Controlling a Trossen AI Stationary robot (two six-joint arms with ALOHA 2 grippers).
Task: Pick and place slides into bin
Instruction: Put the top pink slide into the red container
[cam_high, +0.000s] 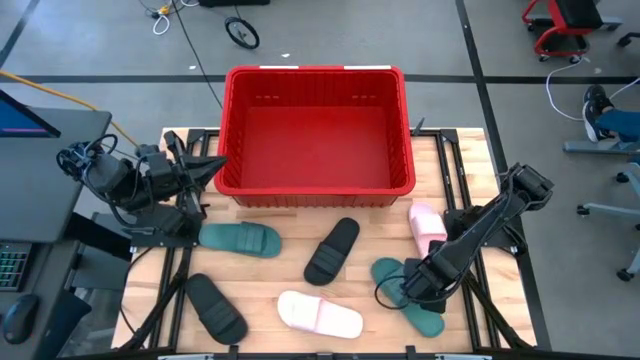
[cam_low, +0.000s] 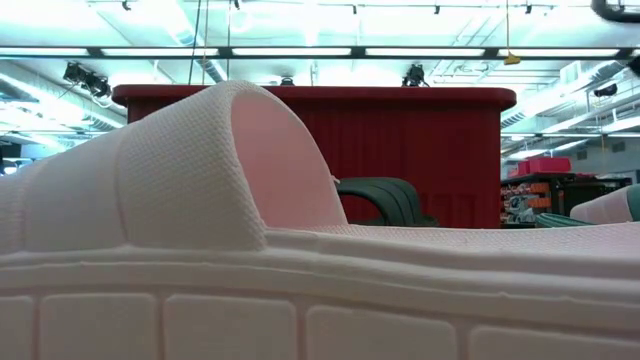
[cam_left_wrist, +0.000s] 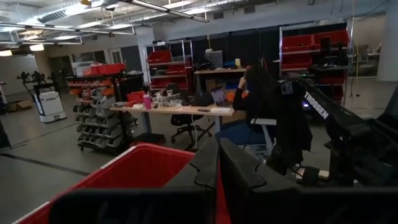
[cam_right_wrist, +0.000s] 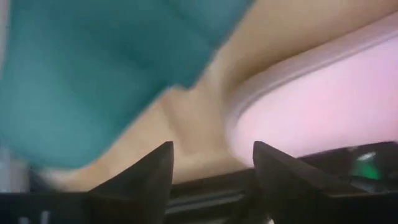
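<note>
Right gripper (cam_high: 418, 283): held above gap between green slide (cam_high: 412, 300) and pink slide (cam_high: 427, 226), fingers parted. Left gripper (cam_high: 205, 172): parked beside bin (cam_high: 314, 189), fingers closed.

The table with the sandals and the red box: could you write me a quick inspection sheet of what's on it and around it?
Surface: wooden table, slatted top.
Job's things: red bin empty; six slides on the table: green slide, green slide at the right gripper, black slide, black slide at the front left, pink slide, pink slide by the bin.
Clutter: nothing seen.
Grippers: left gripper parked beside the bin; right gripper open, low over the gap between the green and pink slides.
Cables: loose cables on the floor.
Surroundings: seated person, shelving.
</note>
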